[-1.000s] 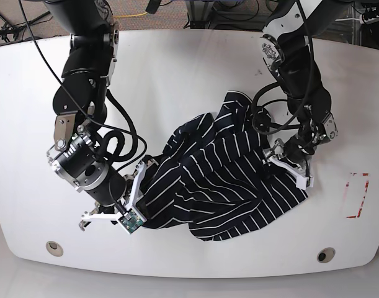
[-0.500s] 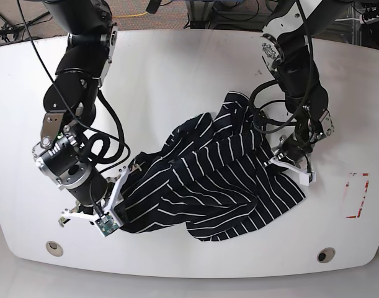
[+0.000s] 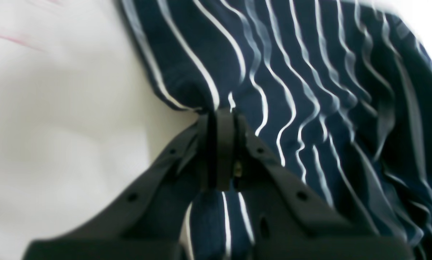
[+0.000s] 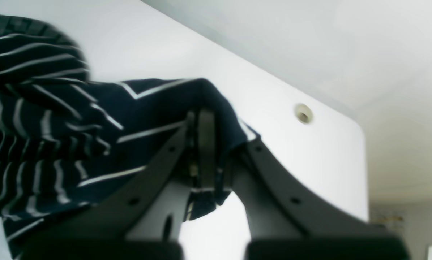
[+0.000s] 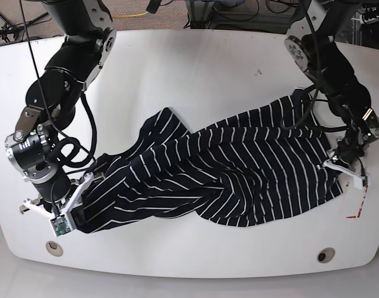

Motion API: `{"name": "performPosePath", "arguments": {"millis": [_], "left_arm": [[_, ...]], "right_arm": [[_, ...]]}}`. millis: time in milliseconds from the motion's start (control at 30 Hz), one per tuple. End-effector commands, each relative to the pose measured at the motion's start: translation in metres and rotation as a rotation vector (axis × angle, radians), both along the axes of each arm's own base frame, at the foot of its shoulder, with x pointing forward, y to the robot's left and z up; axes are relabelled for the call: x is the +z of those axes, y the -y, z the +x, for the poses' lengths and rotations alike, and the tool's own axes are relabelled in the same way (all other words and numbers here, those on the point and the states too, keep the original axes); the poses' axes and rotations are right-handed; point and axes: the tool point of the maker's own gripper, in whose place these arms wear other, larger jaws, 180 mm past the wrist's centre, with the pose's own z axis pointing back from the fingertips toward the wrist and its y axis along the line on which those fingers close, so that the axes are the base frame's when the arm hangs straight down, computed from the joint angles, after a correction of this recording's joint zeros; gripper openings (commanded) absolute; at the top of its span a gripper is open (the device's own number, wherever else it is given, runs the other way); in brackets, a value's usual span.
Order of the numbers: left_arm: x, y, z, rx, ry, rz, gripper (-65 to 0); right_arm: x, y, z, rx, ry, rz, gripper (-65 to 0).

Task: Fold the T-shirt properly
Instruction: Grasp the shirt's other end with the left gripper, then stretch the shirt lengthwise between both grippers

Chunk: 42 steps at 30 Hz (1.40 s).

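Observation:
The T-shirt (image 5: 226,180), dark navy with thin white stripes, lies stretched and wrinkled across the middle of the white table, twisted near its centre. My left gripper (image 5: 339,167), on the right side of the base view, is shut on the shirt's right edge. In the left wrist view the left gripper (image 3: 222,117) pinches a fold of the T-shirt (image 3: 309,79). My right gripper (image 5: 76,208) is shut on the shirt's left end near the front-left table corner. The right wrist view shows the right gripper (image 4: 201,121) with the T-shirt (image 4: 56,126) draped over its fingers.
The white table (image 5: 177,81) has a round hole (image 5: 53,247) near the front left and another hole (image 5: 326,254) near the front right. A red tape mark (image 5: 361,197) lies beside my left gripper. The table edge and its hole (image 4: 303,115) show close in front of my right gripper.
The left gripper has shut on the shirt's edge. Both arms have moved apart, left arm toward the right edge, right arm toward the front-left corner, pulling the bunched shirt out wide.

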Motion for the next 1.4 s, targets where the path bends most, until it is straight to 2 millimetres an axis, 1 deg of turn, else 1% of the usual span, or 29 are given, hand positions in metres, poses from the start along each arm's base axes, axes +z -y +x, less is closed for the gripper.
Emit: {"name": "performPosePath", "arguments": {"millis": [0,100,200,267,300,333,367,433,467,533,567,600,700,767,833,933,967,1033,1067,1100,1200,1267,1367], "left_arm": [[0.041,-0.035,0.007,0.036,0.083,0.079,-65.0],[0.068,-0.061,0.010,0.055,0.115,0.139,-65.0],[0.083,-0.077,0.010,0.071,0.130,0.172,-65.0],[0.092,-0.091,0.008,0.085,0.135,0.200,-65.0],[0.094,-0.093,0.008,0.085,0.136,0.207,-65.0],[0.097,-0.090,0.011,0.073,0.138,0.213,-62.6],[0.099,-0.085,0.015,0.052,0.133,0.226,-58.5],[0.099,-0.074,0.022,0.012,0.124,0.246,-46.9],[0.097,-0.071,0.023,-0.001,0.119,0.252,-39.0],[0.095,-0.071,0.022,-0.002,0.110,0.256,-22.6],[0.090,-0.070,0.020,-0.006,0.099,0.257,-17.5],[0.085,-0.069,0.017,-0.010,0.089,0.256,-15.0],[0.076,-0.067,0.011,-0.022,0.071,0.256,-14.6],[0.067,-0.060,0.006,-0.067,0.062,0.253,-14.7],[0.053,-0.048,-0.003,-0.138,0.052,0.237,-17.4],[0.030,-0.038,-0.023,-0.195,0.027,0.202,-20.7],[0.022,-0.034,-0.033,-0.209,0.017,0.194,-21.4],[0.016,-0.031,-0.045,-0.222,0.008,0.192,-21.2],[0.011,-0.030,-0.055,-0.228,-0.003,0.193,-21.2],[0.007,-0.026,-0.062,-0.237,-0.007,0.190,-21.2],[-0.003,-0.010,-0.078,-0.288,-0.029,0.186,-21.5],[-0.010,-0.003,-0.084,-0.306,-0.043,0.179,-21.5],[-0.019,0.010,-0.087,-0.321,-0.051,0.159,-21.7]], "right_arm": [[0.023,0.002,0.004,0.006,0.074,-0.006,-65.0],[0.022,0.010,0.004,-0.003,0.065,-0.026,-65.0],[0.018,0.013,0.005,-0.010,0.052,-0.033,-65.0],[0.010,0.014,0.002,-0.011,0.030,-0.034,-65.0],[0.006,0.012,0.001,-0.006,0.021,-0.033,-65.0],[0.002,0.009,-0.001,0.002,0.013,-0.025,-65.0],[-0.004,0.008,-0.003,0.006,0.000,-0.022,-65.0],[-0.018,0.002,-0.008,0.014,-0.031,-0.008,-65.0],[-0.025,-0.002,-0.011,0.018,-0.047,0.005,-65.0],[-0.037,-0.008,-0.015,0.025,-0.074,0.026,-65.0],[-0.043,-0.011,-0.018,0.028,-0.089,0.033,-65.0],[-0.047,-0.013,-0.020,0.030,-0.098,0.042,-65.0],[-0.059,-0.024,-0.026,0.039,-0.125,0.074,-65.0],[-0.066,-0.029,-0.030,0.044,-0.139,0.089,-65.0],[-0.070,-0.031,-0.033,0.044,-0.148,0.095,-65.0],[-0.075,-0.032,-0.037,0.046,-0.162,0.099,-65.0],[-0.079,-0.035,-0.038,0.048,-0.170,0.108,-65.0],[-0.079,-0.038,-0.038,0.050,-0.169,0.118,-65.0],[-0.080,-0.038,-0.039,0.049,-0.171,0.117,-65.0],[-0.080,-0.039,-0.039,0.050,-0.171,0.119,-65.0],[-0.088,-0.040,-0.045,0.051,-0.193,0.123,-65.0],[-0.089,-0.040,-0.046,0.051,-0.196,0.123,-65.0],[-0.090,-0.040,-0.047,0.051,-0.199,0.124,-65.0]]}}
